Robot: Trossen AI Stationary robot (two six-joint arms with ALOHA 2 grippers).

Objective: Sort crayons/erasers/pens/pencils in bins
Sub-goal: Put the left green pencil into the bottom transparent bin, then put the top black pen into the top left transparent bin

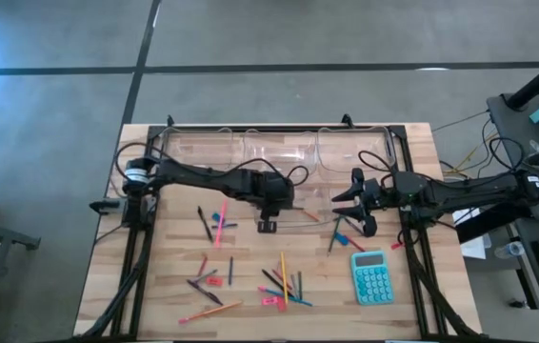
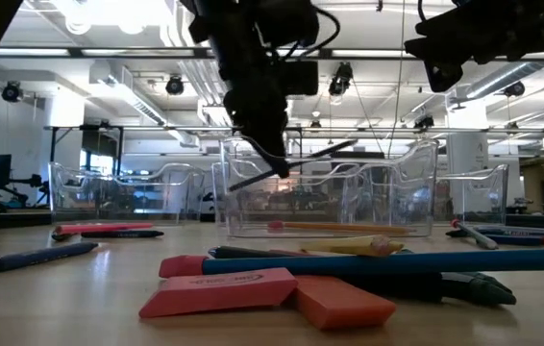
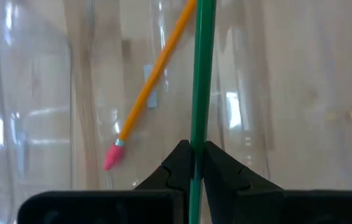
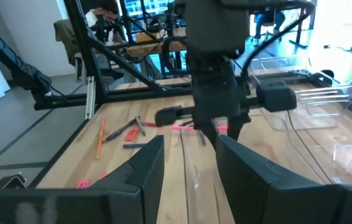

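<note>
Left end effector (image 3: 196, 163) clamps green pencil (image 3: 201, 74) near bins' (image 1: 279, 148) front edge; right end effector (image 4: 185, 158) hangs open over scattered pencils beside it.

The bins (image 1: 279, 145) stand in a row along the far edge of the table (image 1: 412, 295), walling it off; their open tops are reachable from above. Over the near wall of the middle bin the left gripper (image 1: 268, 225) hangs, clamping a green pencil (image 3: 199, 74), and blocks that approach. The right gripper (image 1: 353, 204) hovers near it, jaws apart, leaving only a narrow gap between the two. Scattered pens and pencils (image 1: 279, 283) clutter the table's near middle, with erasers (image 2: 216, 291) among them. A calculator (image 1: 371, 277) takes the near right. The near left corner and the right edge lie bare.
</note>
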